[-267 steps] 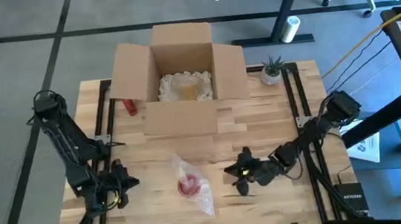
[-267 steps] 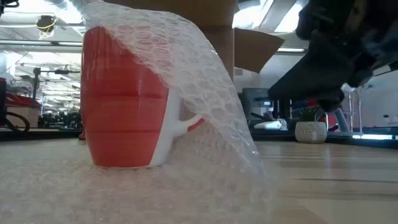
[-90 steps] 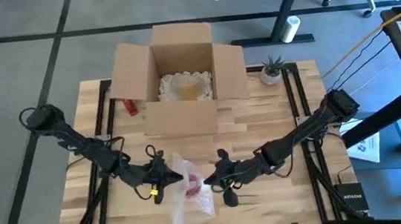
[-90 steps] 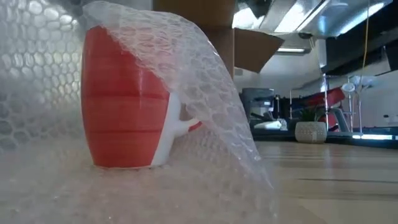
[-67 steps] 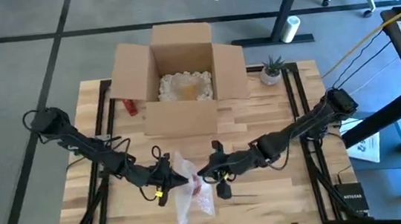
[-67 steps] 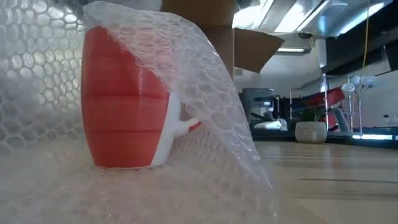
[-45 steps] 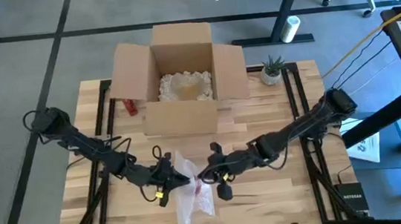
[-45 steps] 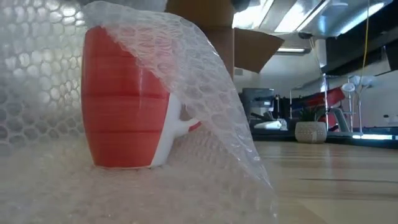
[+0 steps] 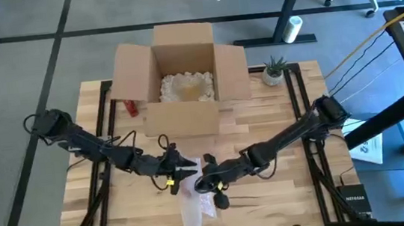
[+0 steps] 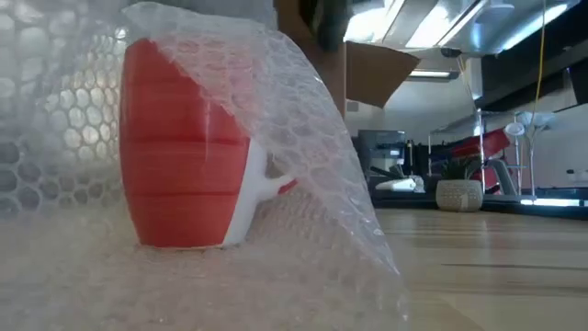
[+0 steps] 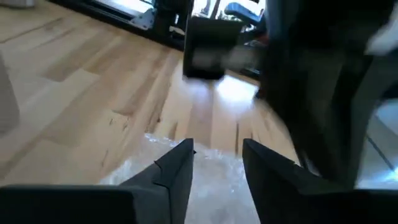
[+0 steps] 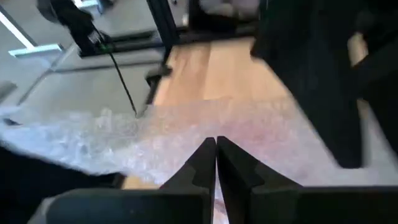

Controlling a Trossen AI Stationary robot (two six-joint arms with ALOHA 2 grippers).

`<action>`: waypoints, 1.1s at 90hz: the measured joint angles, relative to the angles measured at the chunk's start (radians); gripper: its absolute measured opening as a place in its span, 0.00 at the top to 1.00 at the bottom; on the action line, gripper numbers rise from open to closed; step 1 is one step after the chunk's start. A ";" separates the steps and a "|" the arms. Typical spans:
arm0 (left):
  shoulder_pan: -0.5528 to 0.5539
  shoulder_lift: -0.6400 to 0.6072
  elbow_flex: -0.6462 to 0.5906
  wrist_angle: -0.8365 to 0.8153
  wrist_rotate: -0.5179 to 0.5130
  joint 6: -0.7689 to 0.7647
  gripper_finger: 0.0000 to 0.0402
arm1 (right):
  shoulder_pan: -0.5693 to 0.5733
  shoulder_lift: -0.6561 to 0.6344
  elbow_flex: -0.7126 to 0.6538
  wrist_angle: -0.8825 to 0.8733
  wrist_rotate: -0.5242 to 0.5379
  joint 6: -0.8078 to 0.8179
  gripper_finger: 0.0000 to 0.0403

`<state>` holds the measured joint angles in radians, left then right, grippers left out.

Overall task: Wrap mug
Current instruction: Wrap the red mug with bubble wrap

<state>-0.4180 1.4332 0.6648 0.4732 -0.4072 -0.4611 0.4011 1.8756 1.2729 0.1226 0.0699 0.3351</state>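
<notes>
A red mug (image 10: 179, 147) with a white handle stands upright on bubble wrap (image 10: 294, 138) that drapes over its top and slopes down its right side. Another part of the sheet (image 10: 46, 119) stands raised left of the mug. In the high view the wrap (image 9: 196, 213) lies at the table's near middle. My left gripper (image 9: 177, 165) is open just left of the mug, wrap (image 11: 214, 180) showing between its fingers; I cannot tell if it touches. My right gripper (image 9: 206, 180) is shut at the wrap's right side. My right gripper pinches the bubble wrap (image 12: 205, 134) between its two shut fingers, at their free ends. It comes nearly level from the table's right. The sheet spreads away ahead of the tips, raised off the wood; one layer or several, I cannot tell.
An open cardboard box (image 9: 183, 77) with filling stands at the far middle, a small red thing (image 9: 132, 107) at its left. A potted plant (image 9: 274, 70) sits at the far right. Bare wood (image 9: 285, 187) lies at the near right.
My left gripper has moved toward the table's right and far edge, closing on the mug. My right gripper has moved toward the table's left, onto the wrap. The wrap's near tail has swung toward the right; the mug has stayed where it was.
</notes>
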 joint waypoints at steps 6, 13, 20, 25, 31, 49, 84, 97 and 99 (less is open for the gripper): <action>0.008 0.000 0.000 0.027 0.001 0.020 0.68 | -0.012 0.035 0.040 -0.028 -0.024 0.000 1.00; 0.012 -0.015 0.000 0.033 0.008 0.047 0.68 | -0.021 0.081 0.115 -0.108 -0.048 0.004 1.00; 0.014 -0.040 0.000 -0.008 0.024 0.065 0.68 | -0.030 0.118 0.207 -0.262 -0.072 0.018 1.00; 0.011 -0.067 -0.001 -0.055 0.027 0.069 0.68 | -0.031 0.149 0.278 -0.359 -0.087 0.018 1.00; 0.003 -0.110 -0.001 -0.122 0.028 0.053 0.68 | -0.031 0.185 0.366 -0.477 -0.103 0.018 1.00; -0.057 -0.267 0.000 -0.393 0.015 -0.028 0.68 | -0.035 0.302 0.642 -0.785 -0.148 0.004 1.00; -0.316 -0.359 -0.095 -0.732 -0.250 -0.477 0.68 | -0.097 0.520 0.880 -0.960 -0.295 0.028 1.00; -0.372 -0.261 -0.181 -0.600 -0.257 -0.631 0.68 | -0.103 0.544 0.883 -0.971 -0.324 0.035 1.00; -0.378 -0.243 -0.192 -0.564 -0.258 -0.636 0.68 | -0.102 0.544 0.882 -0.968 -0.323 0.034 1.00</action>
<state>-0.7961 1.1898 0.4730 -0.0909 -0.6649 -1.0972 0.2996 2.4199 2.1548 -0.8450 -0.2529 0.3691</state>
